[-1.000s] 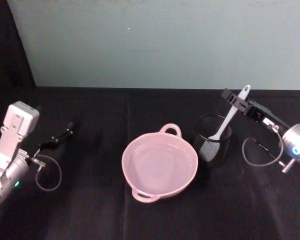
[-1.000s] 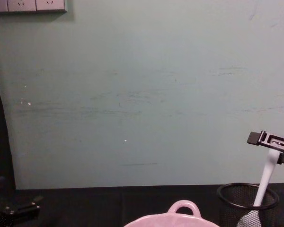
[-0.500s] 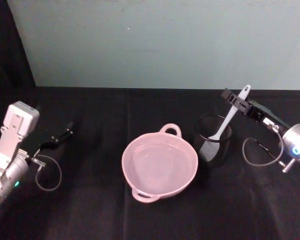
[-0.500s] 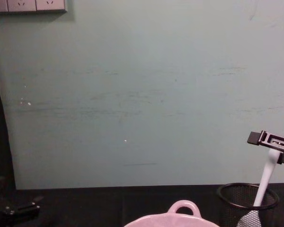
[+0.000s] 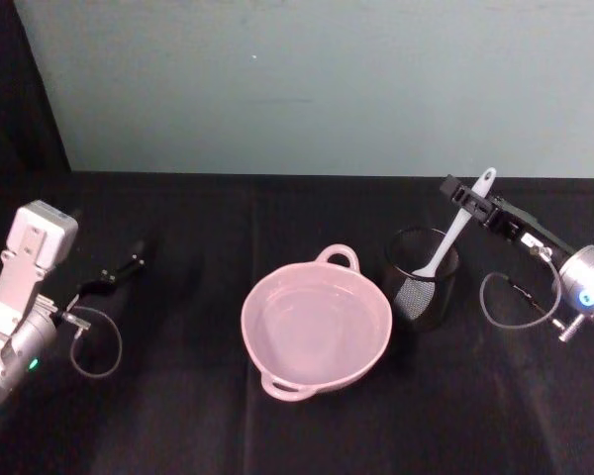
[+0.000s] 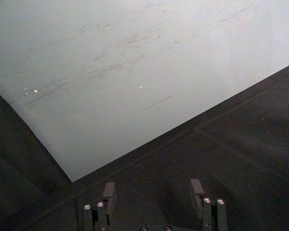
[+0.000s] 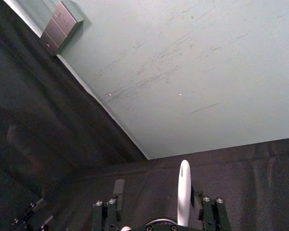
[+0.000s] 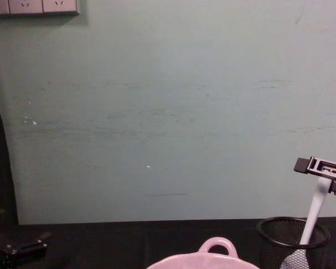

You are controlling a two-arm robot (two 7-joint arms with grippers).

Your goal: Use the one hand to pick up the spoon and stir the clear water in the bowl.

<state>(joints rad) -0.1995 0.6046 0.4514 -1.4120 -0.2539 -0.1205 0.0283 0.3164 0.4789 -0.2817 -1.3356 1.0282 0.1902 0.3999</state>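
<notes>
No legible text, label, brand, number or sign on anything.

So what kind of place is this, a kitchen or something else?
Likely a robot test bench, not a kitchen: a black-draped table, a bare pale green wall with wall sockets, the right gripper open around a spoon, and the left gripper parked at the table's left.

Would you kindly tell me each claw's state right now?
Left claw: open, empty.
Right claw: open, either side of the slim white plastic spoon.
</notes>
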